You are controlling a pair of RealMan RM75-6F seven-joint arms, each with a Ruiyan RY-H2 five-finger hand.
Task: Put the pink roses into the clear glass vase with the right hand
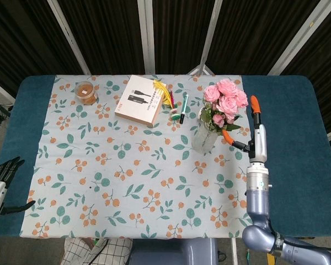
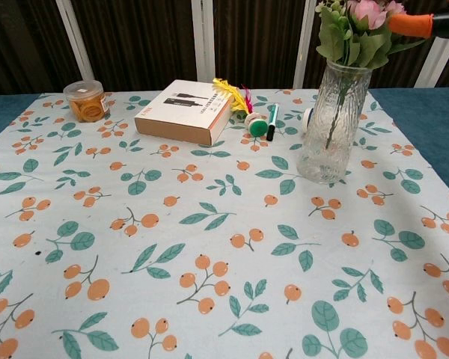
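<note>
Head view looks down on a table (image 1: 298,110) covered with a cloth printed in orange berries. Pink roses (image 1: 226,99) stand with their stems inside a clear glass vase (image 1: 205,135) near the far right part of the cloth. The right hand (image 1: 249,130) hangs just beside the vase on its right, apart from the glass and the blooms, its orange-tipped fingers (image 1: 255,103) spread and holding nothing. The left hand (image 1: 1,175) hovers by the near left table edge, fingers apart and empty.

Chest view shows the roses (image 2: 370,11) leaning toward the right rim of the vase (image 2: 331,120), with one orange fingertip (image 2: 409,22) close to the leaves.

Judged from this, the main risk is the nearby fingers catching a leaf or bloom as the arm moves, which could drag the bunch out or tip the tall, narrow vase. A sideways brush against the glass could do the same.
</note>
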